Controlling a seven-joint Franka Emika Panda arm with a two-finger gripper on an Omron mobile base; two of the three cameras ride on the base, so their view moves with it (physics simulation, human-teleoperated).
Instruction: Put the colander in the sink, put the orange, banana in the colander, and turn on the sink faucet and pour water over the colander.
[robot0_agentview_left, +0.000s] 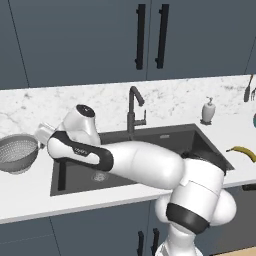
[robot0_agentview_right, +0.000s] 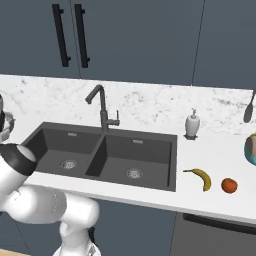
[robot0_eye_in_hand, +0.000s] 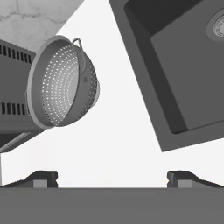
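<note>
Hand view: hand (robot0_eye_in_hand: 112, 178) wide open, empty, above bare counter (robot0_eye_in_hand: 118, 131) near colander (robot0_eye_in_hand: 61, 83)

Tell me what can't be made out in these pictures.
- Left base view: the arm hides the gripper and much of the sink; the frame edge cuts the banana.
- Right base view: the colander is out of view.
- Hand view: the dark slotted thing behind the colander is cut off and unidentifiable.
</note>
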